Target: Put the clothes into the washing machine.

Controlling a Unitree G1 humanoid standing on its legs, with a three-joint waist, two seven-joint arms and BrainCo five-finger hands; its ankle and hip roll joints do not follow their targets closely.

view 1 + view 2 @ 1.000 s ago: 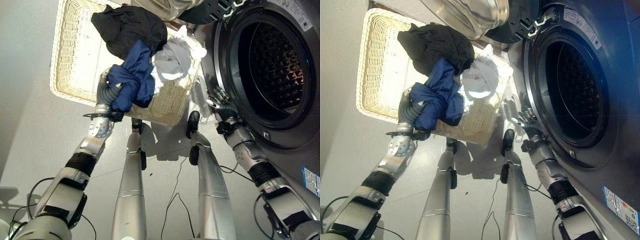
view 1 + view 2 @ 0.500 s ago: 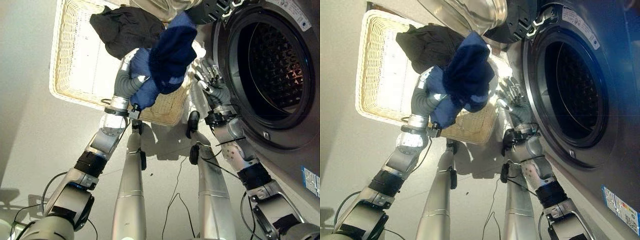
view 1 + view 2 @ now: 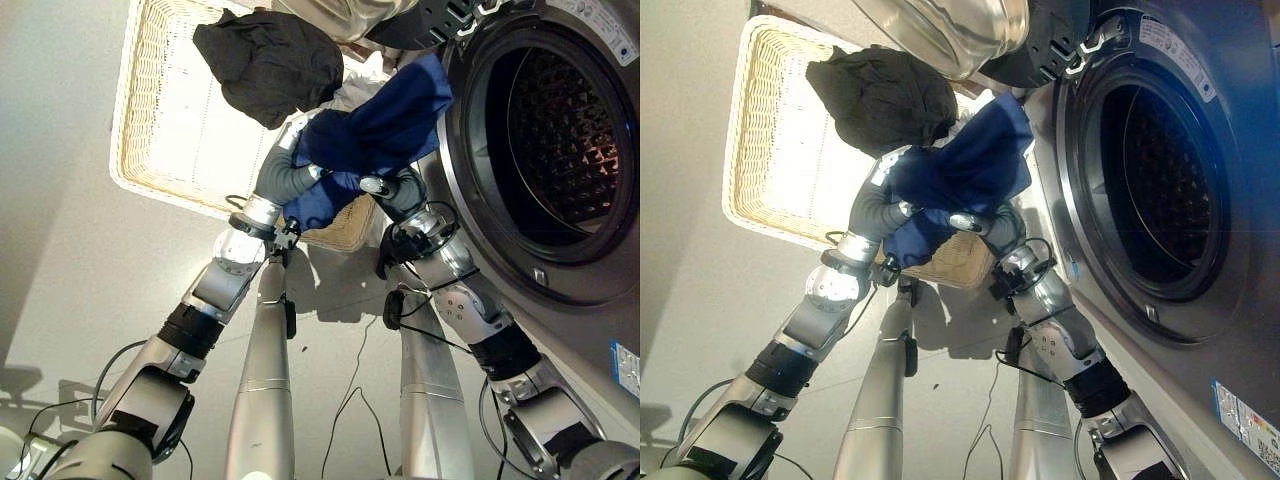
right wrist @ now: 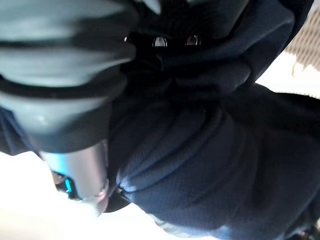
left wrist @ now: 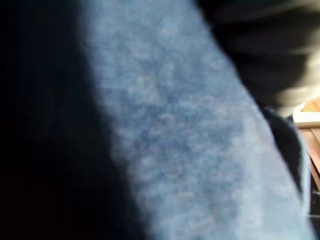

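A dark blue garment (image 3: 385, 120) hangs in the air over the wicker basket's right side, near the washing machine's open round mouth (image 3: 565, 140). My left hand (image 3: 290, 178) is buried in its lower bunch and holds it up; that hand's wrist view shows blue cloth (image 5: 175, 140) from very close. My right hand (image 3: 395, 190) presses against the underside of the same bunch, just left of the drum's rim, only its fingertips covered by cloth. The right wrist view shows the blue folds (image 4: 200, 165) and my left hand's ribbed cover (image 4: 60, 65).
A black garment (image 3: 270, 60) lies heaped at the middle of the basket's far side, with a white garment (image 3: 355, 90) peeking out behind the blue one. The machine's open door (image 3: 940, 35) hangs over the basket's far edge. Bare grey floor lies to the left.
My left hand has carried the blue garment up and right, over the basket toward the drum's mouth. My right hand rose from beside the drum's rim and has come in under the cloth.
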